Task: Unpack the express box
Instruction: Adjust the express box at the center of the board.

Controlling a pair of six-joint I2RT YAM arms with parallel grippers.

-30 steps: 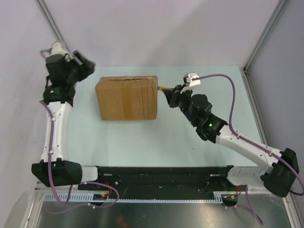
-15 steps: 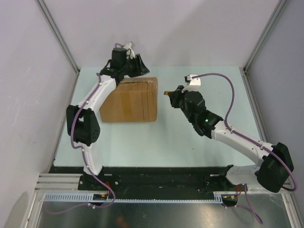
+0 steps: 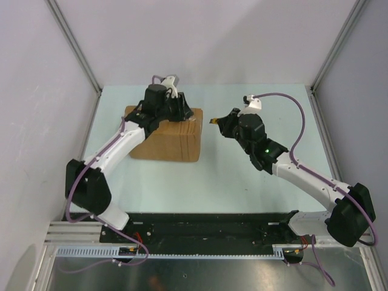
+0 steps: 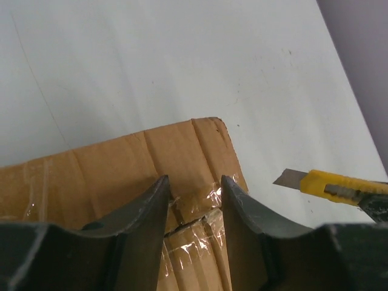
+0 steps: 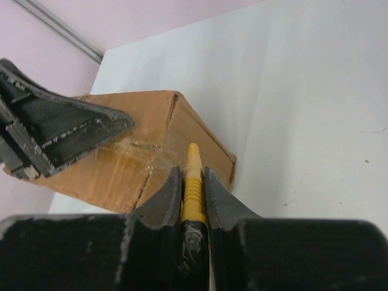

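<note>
The express box [image 3: 173,142] is a brown cardboard carton lying on the table left of centre. My left gripper [image 3: 180,109] hovers over its far right top corner. In the left wrist view its jaws [image 4: 194,189] stand open astride the clear-taped seam of the carton [image 4: 115,163], with nothing gripped between them. My right gripper [image 3: 222,124] sits just right of the box, shut on a yellow utility knife [image 5: 193,159]. The blade [image 4: 287,178] points toward the box's right side [image 5: 203,138], a short gap away. The left fingers [image 5: 66,130] show above the carton in the right wrist view.
The pale green table [image 3: 242,182] is bounded by grey walls and metal frame posts [image 3: 76,51] at left and right. A black rail [image 3: 200,224] with both arm bases runs along the near edge.
My left arm has swung from the far left edge over to the box's far right corner, its jaws narrowing. The right gripper with the knife has drawn slightly back from the box.
</note>
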